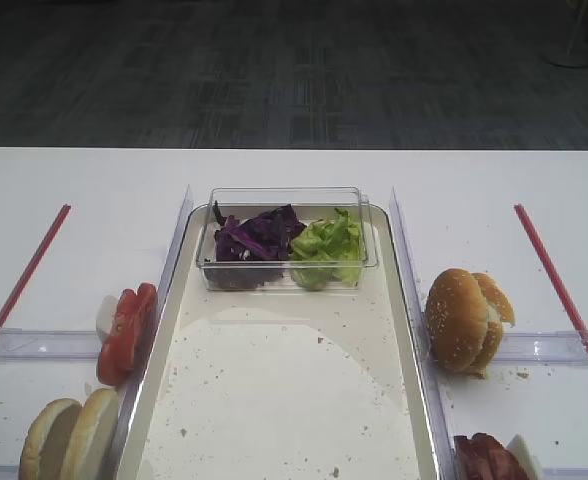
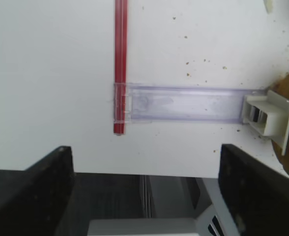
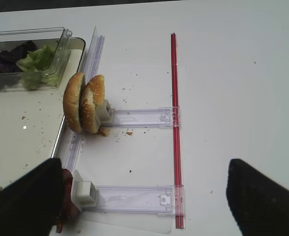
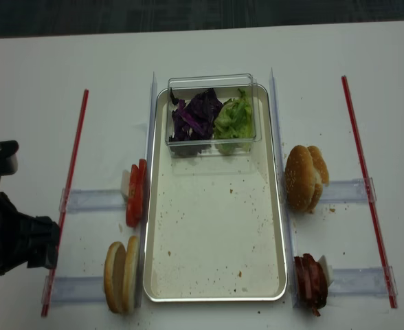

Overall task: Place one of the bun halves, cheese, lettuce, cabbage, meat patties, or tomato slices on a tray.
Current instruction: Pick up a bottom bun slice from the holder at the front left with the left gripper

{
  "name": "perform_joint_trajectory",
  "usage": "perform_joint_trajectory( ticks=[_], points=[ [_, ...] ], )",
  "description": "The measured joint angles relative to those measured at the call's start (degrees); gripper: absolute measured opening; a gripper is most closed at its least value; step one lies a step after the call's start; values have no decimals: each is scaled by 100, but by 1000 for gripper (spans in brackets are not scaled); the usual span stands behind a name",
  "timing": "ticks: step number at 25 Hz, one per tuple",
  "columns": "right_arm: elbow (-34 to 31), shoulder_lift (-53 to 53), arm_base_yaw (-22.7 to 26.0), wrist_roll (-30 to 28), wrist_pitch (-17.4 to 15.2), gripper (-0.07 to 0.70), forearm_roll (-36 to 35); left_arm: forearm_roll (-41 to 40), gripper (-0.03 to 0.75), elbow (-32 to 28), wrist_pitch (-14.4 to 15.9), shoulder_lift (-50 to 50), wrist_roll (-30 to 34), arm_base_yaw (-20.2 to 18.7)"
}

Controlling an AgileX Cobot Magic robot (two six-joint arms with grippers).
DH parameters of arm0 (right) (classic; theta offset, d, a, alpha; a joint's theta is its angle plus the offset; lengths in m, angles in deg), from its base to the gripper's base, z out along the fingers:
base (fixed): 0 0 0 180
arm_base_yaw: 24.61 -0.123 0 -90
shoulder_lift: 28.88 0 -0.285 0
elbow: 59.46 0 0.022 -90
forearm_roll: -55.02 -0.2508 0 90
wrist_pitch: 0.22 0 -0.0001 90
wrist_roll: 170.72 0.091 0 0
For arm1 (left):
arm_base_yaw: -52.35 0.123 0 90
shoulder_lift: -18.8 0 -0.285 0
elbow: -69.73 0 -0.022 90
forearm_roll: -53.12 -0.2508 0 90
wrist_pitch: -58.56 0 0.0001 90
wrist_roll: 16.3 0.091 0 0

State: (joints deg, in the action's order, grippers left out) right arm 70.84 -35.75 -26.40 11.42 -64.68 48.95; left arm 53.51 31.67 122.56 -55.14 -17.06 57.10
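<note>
Cream tray (image 4: 216,227), lengthwise front-to-back

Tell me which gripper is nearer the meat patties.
Right. The right gripper hangs up and back from the meat patties, open. The left gripper sits across the tray, past the plain bun halves.

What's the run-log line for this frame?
stage: pre-grasp | left gripper: open, empty, over table edge | right gripper: open, empty | tray: no ingredient placed, only clear tub on it
</note>
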Motion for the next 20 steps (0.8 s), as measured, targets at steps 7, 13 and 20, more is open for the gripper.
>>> perform_joint_trajectory(
  ticks=[7, 13, 20],
  points=[
    [0, 0, 0, 0, 0, 678, 0, 256, 548, 31, 84, 0, -428, -903],
    [0, 0, 0, 0, 0, 678, 0, 294, 547, 114, 1, 0, -1563, -2295],
    [0, 0, 0, 0, 0, 678, 0, 182, 547, 692, -146, -82, -3044, -3816]
  ],
)
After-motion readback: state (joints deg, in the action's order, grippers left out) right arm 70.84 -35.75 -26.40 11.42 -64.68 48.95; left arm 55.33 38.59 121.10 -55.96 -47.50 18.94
